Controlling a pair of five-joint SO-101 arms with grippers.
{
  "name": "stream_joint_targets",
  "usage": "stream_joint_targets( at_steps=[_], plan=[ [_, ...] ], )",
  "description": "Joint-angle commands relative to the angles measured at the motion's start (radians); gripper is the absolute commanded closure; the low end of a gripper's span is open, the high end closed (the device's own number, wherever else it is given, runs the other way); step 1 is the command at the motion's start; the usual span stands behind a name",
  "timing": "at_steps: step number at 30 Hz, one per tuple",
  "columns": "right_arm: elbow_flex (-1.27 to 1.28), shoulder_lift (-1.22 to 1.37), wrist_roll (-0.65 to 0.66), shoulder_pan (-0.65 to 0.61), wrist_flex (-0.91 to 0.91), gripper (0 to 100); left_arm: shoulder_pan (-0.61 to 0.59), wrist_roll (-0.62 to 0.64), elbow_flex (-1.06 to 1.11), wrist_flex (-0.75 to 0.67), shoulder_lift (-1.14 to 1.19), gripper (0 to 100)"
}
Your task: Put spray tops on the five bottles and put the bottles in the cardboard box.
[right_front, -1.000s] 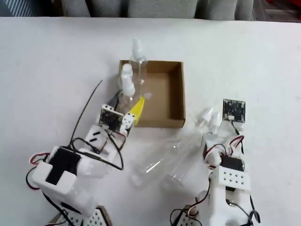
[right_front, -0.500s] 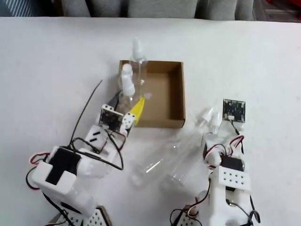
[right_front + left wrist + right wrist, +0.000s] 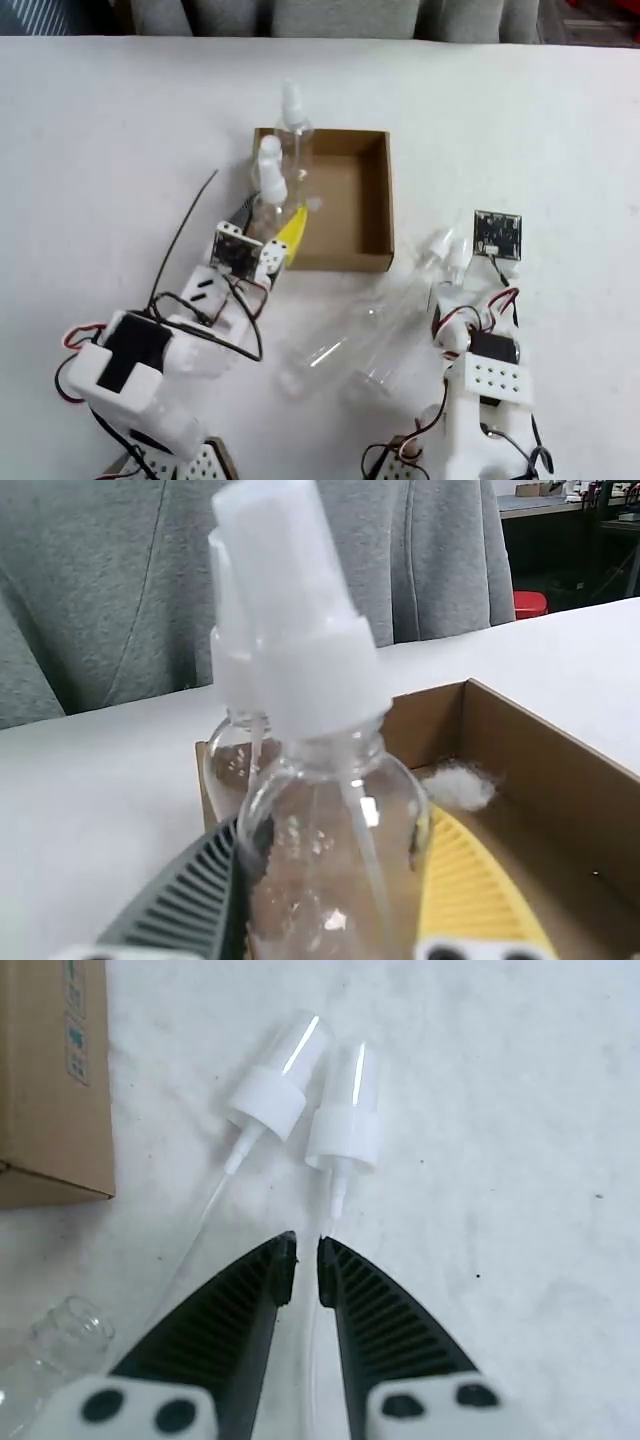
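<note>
My left gripper (image 3: 268,232) (image 3: 335,880) is shut on a clear bottle (image 3: 330,840) with a white spray top (image 3: 290,650), upright at the left wall of the cardboard box (image 3: 340,200) (image 3: 540,770). A second capped bottle (image 3: 293,120) (image 3: 228,770) stands just behind it at the box's far left corner. Two loose spray tops (image 3: 265,1095) (image 3: 345,1120) lie on the table right of the box. My right gripper (image 3: 306,1250) (image 3: 447,285) sits just behind them, slightly open over the thin tube of the right-hand top.
Uncapped clear bottles (image 3: 345,340) lie on their sides between the two arms, in front of the box; one open neck (image 3: 60,1340) lies close beside my right gripper. The small black board (image 3: 497,233) right of the spray tops is part of my right gripper. The box floor (image 3: 350,195) is bare but for a small white tuft.
</note>
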Motion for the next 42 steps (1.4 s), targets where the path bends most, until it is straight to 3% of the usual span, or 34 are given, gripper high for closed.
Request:
stream_joint_targets(
  at_steps=[1, 13, 18, 33, 38, 42],
  plan=[
    [-0.005, -0.005, 0.014, 0.012, 0.004, 98.3, -0.002, -0.005, 0.002, 0.008, -0.01, 88],
    [-0.005, -0.005, 0.014, 0.012, 0.004, 98.3, -0.002, -0.006, 0.002, 0.009, -0.01, 87],
    [-0.005, -0.005, 0.014, 0.012, 0.004, 98.3, -0.012, -0.003, 0.02, 0.005, -0.012, 79],
    [-0.005, -0.005, 0.014, 0.012, 0.004, 98.3, -0.015, 0.009, 0.029, 0.003, -0.013, 79],
    [-0.005, -0.005, 0.014, 0.012, 0.004, 98.3, -0.025, 0.018, 0.031, 0.003, -0.013, 71],
    [-0.005, -0.005, 0.014, 0.012, 0.004, 98.3, -0.03, 0.018, 0.031, 0.003, -0.013, 71]
  ],
)
